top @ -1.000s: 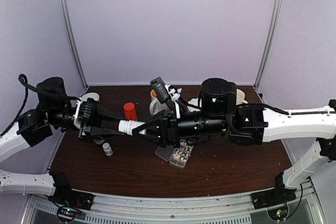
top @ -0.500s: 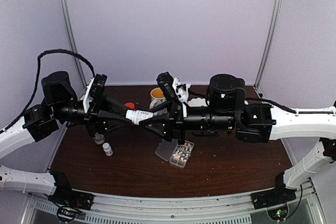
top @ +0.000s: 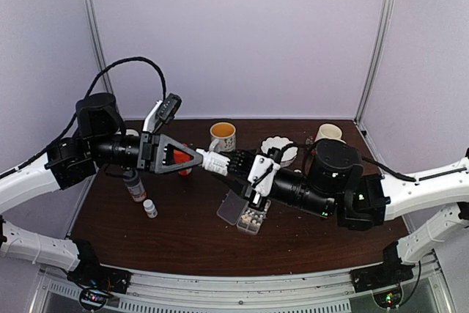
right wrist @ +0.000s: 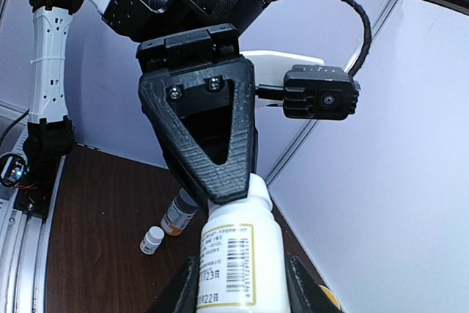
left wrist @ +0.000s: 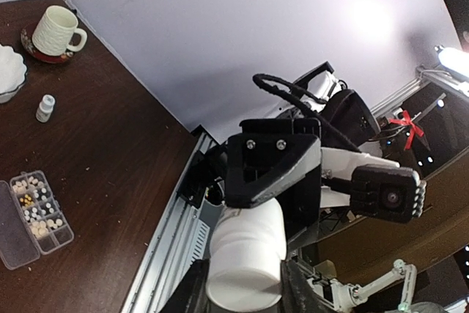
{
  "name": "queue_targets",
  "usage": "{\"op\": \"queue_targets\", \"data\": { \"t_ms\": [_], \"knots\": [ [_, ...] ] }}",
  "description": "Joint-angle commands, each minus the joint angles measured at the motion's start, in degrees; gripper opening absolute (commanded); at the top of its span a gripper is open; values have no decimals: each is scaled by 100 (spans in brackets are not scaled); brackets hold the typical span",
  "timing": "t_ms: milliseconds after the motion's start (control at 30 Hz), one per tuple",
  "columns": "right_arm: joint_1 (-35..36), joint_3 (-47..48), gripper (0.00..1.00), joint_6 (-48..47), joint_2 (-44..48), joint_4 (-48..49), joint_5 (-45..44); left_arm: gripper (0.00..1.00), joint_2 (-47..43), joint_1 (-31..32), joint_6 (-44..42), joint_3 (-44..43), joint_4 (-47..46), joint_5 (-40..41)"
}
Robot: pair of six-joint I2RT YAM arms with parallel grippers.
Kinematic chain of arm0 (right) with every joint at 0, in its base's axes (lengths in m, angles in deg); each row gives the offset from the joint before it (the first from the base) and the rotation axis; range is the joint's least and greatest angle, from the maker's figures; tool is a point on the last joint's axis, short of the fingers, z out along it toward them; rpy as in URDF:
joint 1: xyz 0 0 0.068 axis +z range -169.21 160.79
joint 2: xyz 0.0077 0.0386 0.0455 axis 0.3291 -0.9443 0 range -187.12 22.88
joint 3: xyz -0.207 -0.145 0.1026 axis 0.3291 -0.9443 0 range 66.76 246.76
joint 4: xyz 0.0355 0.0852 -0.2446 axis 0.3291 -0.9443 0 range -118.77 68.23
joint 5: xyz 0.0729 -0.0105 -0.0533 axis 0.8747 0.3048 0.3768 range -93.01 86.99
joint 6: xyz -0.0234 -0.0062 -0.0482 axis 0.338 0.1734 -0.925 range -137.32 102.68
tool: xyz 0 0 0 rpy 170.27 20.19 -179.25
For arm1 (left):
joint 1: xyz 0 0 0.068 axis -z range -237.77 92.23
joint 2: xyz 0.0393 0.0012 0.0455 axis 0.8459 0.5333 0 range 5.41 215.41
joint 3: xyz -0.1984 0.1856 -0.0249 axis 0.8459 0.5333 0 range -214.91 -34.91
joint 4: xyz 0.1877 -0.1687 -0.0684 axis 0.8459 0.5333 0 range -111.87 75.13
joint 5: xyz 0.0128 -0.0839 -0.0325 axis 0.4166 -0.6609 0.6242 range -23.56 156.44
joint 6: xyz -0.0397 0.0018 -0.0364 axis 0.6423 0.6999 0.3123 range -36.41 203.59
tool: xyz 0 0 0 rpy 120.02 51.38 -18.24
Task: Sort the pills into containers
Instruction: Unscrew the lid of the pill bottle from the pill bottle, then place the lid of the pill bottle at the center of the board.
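A white pill bottle (top: 215, 160) hangs in the air above the table, held from both ends. My left gripper (top: 201, 157) is shut on its cap end (left wrist: 245, 262). My right gripper (top: 231, 163) is shut on its labelled body (right wrist: 238, 254). The containers are the compartments of a clear organizer box (top: 253, 218) lying on the table below the right gripper, its lid (top: 230, 210) folded open. Pills (left wrist: 38, 207) lie in several compartments of the box (left wrist: 64, 235).
An orange bottle with a grey cap (top: 134, 185) and a small white bottle (top: 150, 208) stand at the left. A red-capped bottle (top: 179, 156) sits behind the left gripper. A mug (top: 222, 135), a white bowl (top: 282, 148) and a white mug (top: 330, 133) stand at the back.
Both arms have shifted with the bottle between them. The left arm has risen and reached right, and the right arm has drawn back right, covering part of the organizer box.
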Motion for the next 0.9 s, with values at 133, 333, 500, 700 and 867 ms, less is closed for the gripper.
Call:
{"op": "queue_targets", "data": {
  "t_ms": [133, 333, 500, 700, 867],
  "knots": [
    [315, -922, 0, -1592, 512, 1363, -1172, 0, -14, -78, 1611, 56, -1033, 20],
    [306, -1029, 0, -832, 769, 1266, -1282, 0, 62, -78, 790, -433, 67, 351],
    [237, -1487, 0, 223, 1108, 1482, -1056, 0, -48, -78, -41, -664, 1128, 1097],
    [-75, -2130, 0, 1872, 1372, 1860, -377, 0, -77, -78, -1224, -777, 2572, 2446],
    [-307, -2472, 0, 3266, 1278, 1845, -71, 0, -28, -78, -1808, -314, 2897, 3137]
  ]
}}
